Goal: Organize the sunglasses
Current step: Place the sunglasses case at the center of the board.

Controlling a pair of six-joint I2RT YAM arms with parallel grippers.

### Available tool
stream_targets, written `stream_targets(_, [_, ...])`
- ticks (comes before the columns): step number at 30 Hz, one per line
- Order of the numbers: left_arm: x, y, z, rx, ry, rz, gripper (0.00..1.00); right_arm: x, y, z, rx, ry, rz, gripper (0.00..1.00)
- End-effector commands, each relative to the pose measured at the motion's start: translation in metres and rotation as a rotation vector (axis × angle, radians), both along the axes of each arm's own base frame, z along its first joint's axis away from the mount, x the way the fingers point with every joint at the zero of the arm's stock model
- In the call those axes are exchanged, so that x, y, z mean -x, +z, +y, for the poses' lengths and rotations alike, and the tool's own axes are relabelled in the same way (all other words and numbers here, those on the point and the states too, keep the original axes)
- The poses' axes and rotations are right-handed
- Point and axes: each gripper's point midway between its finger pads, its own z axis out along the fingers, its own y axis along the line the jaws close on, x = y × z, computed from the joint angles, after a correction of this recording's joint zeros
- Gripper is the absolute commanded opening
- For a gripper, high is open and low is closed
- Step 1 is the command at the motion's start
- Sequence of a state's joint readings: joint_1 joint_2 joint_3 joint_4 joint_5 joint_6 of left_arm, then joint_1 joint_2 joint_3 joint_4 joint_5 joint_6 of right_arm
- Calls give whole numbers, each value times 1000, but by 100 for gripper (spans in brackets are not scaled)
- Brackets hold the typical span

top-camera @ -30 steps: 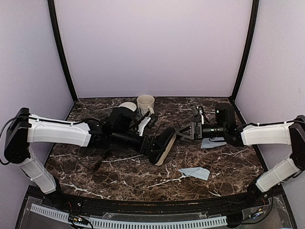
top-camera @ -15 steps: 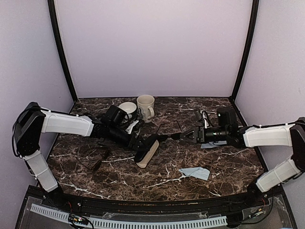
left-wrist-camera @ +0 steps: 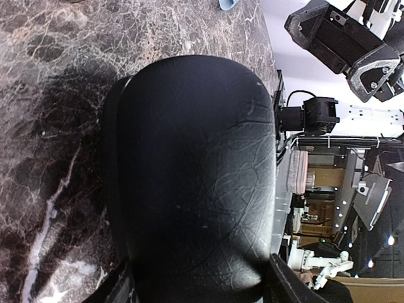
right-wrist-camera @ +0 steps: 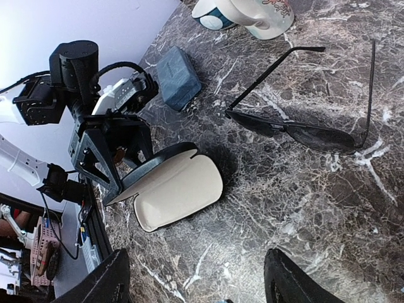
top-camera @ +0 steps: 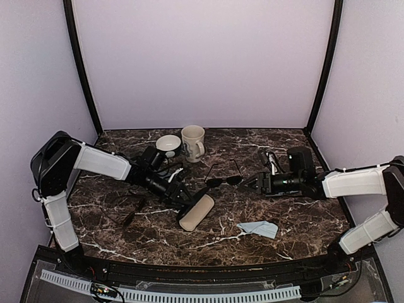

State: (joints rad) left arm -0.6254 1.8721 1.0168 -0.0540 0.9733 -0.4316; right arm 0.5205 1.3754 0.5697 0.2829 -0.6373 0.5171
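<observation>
The black sunglasses (top-camera: 224,182) lie unfolded on the marble between the two grippers; they also show in the right wrist view (right-wrist-camera: 303,132). The brownish pair (top-camera: 130,211) lies faintly visible at the left. The black oblong case (top-camera: 197,211) lies open on the table with its cream lining up (right-wrist-camera: 177,189). My left gripper (top-camera: 182,201) is shut on the case's black lid (left-wrist-camera: 196,170), with a finger on each side. My right gripper (top-camera: 251,183) is open and empty, just right of the black sunglasses, and apart from them in the right wrist view (right-wrist-camera: 196,278).
A cream mug (top-camera: 192,139) and a bowl (top-camera: 168,144) stand at the back. A grey-blue case (right-wrist-camera: 178,77) lies behind the left arm. A blue cloth (top-camera: 259,228) lies front right, and another (top-camera: 281,190) lies under the right arm.
The left arm has lowered the open case from the air to the table, toward the left front. The black sunglasses now lie on the marble and the right gripper has drawn back slightly.
</observation>
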Motion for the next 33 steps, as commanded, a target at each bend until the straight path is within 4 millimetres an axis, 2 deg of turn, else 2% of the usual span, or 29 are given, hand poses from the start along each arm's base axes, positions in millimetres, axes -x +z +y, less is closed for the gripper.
stream_targets(1, [1, 13, -5, 59, -37, 17, 47, -3, 7, -3, -3, -12, -47, 73])
stream_targets(3, [-9, 10, 2, 49, -8, 16, 55, -4, 7, -3, -2, -12, -49, 73])
stream_targets(9, [-15, 6, 9, 33, 14, 23, 73, -4, 8, -3, -3, -14, -49, 72])
stream_targets(11, [-17, 4, 9, 27, 17, 25, 83, -5, 9, -3, -5, -16, -52, 72])
stream_targets(13, [-17, 4, 10, 23, 17, 24, 87, -5, 9, -3, -5, -17, -53, 72])
stream_targets(19, [-22, 2, 14, -26, 28, -12, 89, -4, 7, -4, -1, -19, -47, 72])
stream_targets(29, [-37, -9, 36, -270, 44, -150, 88, -5, 3, -1, -7, -18, -31, 72])
stream_targets(33, [-37, -13, 39, -324, 34, -176, 88, -7, 4, 0, -13, -18, -28, 72])
